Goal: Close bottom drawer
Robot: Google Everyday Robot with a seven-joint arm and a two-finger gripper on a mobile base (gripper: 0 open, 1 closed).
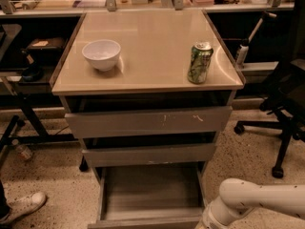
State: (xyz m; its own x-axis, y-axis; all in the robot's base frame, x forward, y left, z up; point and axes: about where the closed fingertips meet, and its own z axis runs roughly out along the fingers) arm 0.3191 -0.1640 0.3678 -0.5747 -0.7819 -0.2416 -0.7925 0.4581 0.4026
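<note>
The bottom drawer [150,192] is the lowest and narrowest of three grey drawers. It stands pulled out, its wood-grain box empty, and its flat front panel [147,221] lies at the bottom edge of the camera view. My white arm [257,202] reaches in from the right and ends at the picture's bottom edge, just right of the drawer's front corner. The gripper lies below the frame, out of view.
The cabinet top [152,56] carries a white bowl [101,54] and a green can [199,62]. The top drawer front [147,121] has white scratches; the middle drawer front [150,154] is plain. An office chair base [281,137] stands to the right, and a shoe [26,204] and a table leg [28,123] to the left.
</note>
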